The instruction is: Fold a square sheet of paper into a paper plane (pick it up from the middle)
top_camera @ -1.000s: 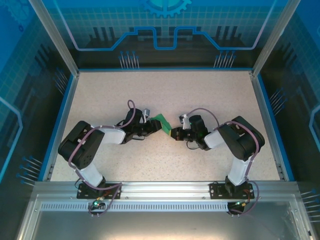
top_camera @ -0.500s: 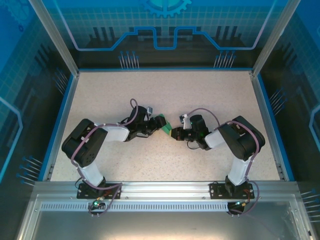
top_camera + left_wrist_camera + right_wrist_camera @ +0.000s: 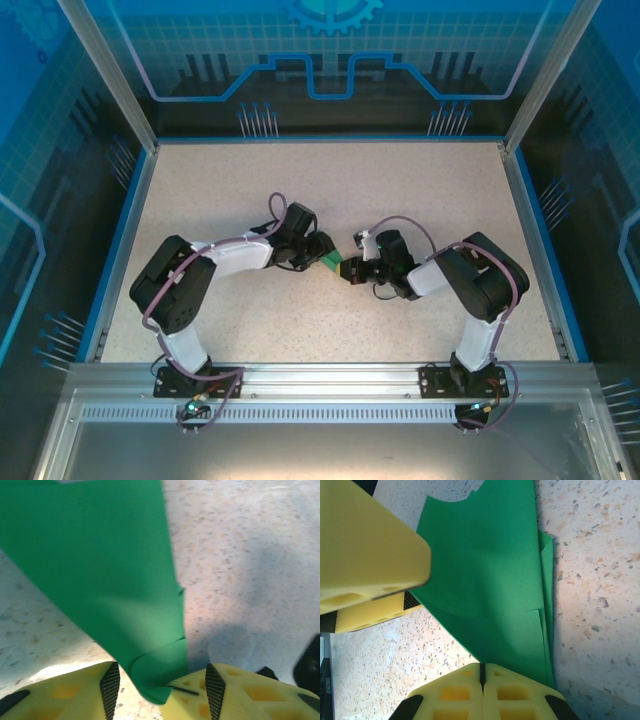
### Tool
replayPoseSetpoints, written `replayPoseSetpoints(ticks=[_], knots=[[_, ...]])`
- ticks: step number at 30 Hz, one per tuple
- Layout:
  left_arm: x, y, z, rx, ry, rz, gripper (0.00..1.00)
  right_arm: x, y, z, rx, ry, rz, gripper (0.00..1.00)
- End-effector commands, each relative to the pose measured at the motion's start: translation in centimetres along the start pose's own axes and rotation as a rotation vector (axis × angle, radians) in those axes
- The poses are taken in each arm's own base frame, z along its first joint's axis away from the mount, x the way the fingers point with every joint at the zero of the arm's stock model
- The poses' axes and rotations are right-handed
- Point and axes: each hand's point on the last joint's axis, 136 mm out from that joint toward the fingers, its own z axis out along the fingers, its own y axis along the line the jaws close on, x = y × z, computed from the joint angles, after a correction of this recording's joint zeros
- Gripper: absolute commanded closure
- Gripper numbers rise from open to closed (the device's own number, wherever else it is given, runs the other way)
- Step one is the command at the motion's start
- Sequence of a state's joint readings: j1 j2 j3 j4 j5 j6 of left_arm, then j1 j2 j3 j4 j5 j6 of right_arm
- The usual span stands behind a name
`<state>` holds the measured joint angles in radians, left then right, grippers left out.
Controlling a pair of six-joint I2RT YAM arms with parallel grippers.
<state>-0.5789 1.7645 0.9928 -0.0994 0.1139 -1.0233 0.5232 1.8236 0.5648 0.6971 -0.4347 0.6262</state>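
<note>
The green paper [image 3: 331, 261] is folded into layered flaps and sits mid-table between the two grippers. In the right wrist view the paper [image 3: 490, 580] fans up from my right gripper [image 3: 481, 672], whose yellow fingers are shut on its lower tip. In the left wrist view the paper [image 3: 100, 555] hangs down into my left gripper [image 3: 162, 690]. That gripper's jaws stand apart, with the paper's curled end at the right gripper's shut fingertips between them. From above, the left gripper [image 3: 320, 250] covers the paper's left part and the right gripper [image 3: 346, 268] meets it from the right.
The speckled table [image 3: 400, 190] has a blue rim [image 3: 122, 250] along its sides. Aluminium posts [image 3: 105, 75] rise at the back corners. A yellow finger of the left gripper [image 3: 370, 545] hangs close over the paper in the right wrist view.
The left arm has swung right and forward, bringing its gripper over the paper and covering more of the green. The right arm and its hold look unchanged.
</note>
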Motion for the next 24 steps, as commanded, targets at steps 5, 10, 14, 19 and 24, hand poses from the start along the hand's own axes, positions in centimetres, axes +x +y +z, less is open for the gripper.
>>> replayPoseSetpoints(ticks=[5, 10, 14, 19, 24], knots=[[0.5, 2.3, 0.1, -0.139, 0.015, -0.038, 0.62, -0.3, 1.0, -0.1, 0.001, 0.004, -0.069, 1.00], [0.5, 2.1, -0.1, -0.134, 0.015, -0.063, 0.75, -0.2, 1.6, -0.2, 0.002, 0.011, -0.131, 0.96], [0.5, 1.9, -0.2, -0.128, 0.015, -0.088, 0.76, -0.3, 2.2, -0.2, 0.012, 0.019, -0.198, 0.87], [0.6, 1.8, -0.2, -0.126, 0.016, -0.101, 0.77, -0.4, 2.8, -0.4, 0.040, 0.028, -0.301, 0.68], [0.5, 1.7, -0.2, -0.132, 0.018, -0.102, 0.76, -0.7, 3.6, -0.1, 0.089, 0.039, -0.444, 0.59]])
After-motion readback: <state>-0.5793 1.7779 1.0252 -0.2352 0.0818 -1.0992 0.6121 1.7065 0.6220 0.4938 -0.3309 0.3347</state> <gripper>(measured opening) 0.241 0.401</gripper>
